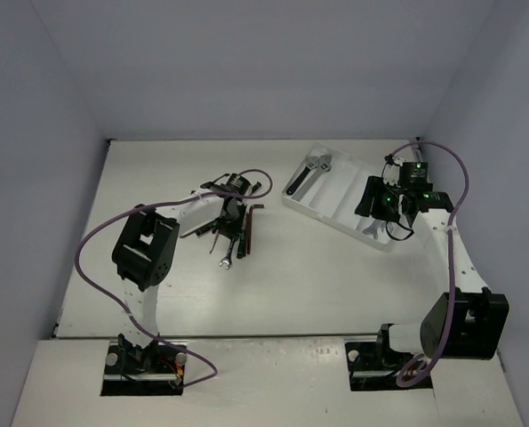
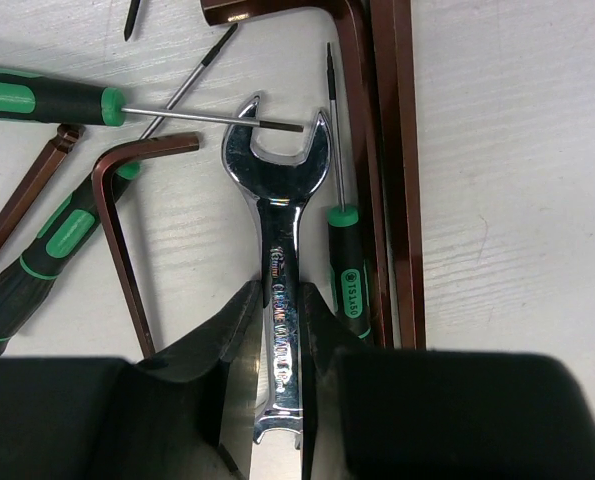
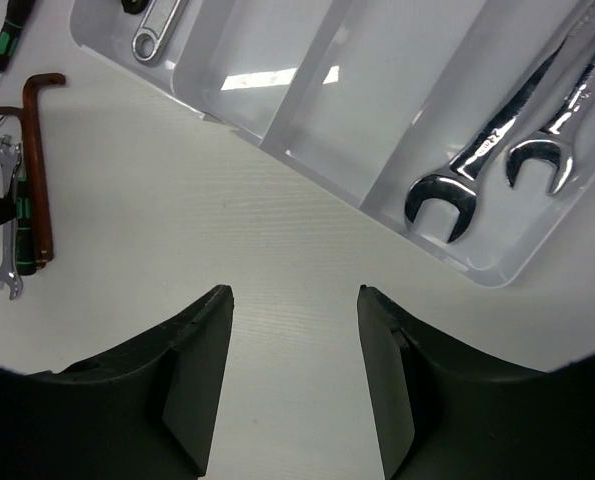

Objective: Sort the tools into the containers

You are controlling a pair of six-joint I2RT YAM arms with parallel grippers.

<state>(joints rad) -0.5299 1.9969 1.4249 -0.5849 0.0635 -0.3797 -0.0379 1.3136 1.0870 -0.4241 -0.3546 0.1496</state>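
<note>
- Top view: sorting is partly done, and the step in hand is picking up another tool. The left claw (image 1: 231, 216) is down in the loose pile on the counter (image 1: 291, 285), well apart from the tray (image 1: 335, 200). An open-end wrench (image 1: 226, 258) sticks out of the pile. Its long axis runs roughly near to far, with a silver end pointing toward the arms. An adjustable wrench (image 1: 313, 169) lies in the tray's far compartment. The right claw (image 1: 381, 209) hovers over the tray's near-right end.
- Left wrist view: the left claw (image 2: 277, 300) is clenched on the open-end wrench (image 2: 277, 200), with the fingers (image 2: 232, 330) pressed to either side of its shank. The wrench lies flat and runs straight up the frame. Its larger open mouth points away from the claw. Screwdrivers (image 2: 37, 100) and hex keys (image 2: 377, 150) crowd both sides, and one screwdriver tip lies across the mouth. The next move likely calls for a straight lift so the neighbours stay put.
- Right wrist view: the right claw (image 3: 292, 295) is released and holds nothing. Stored wrenches (image 3: 477, 160) lie lengthwise in the tray's (image 3: 307, 110) end compartment. That is probably where the grasped wrench goes, turned to match that channel.
</note>
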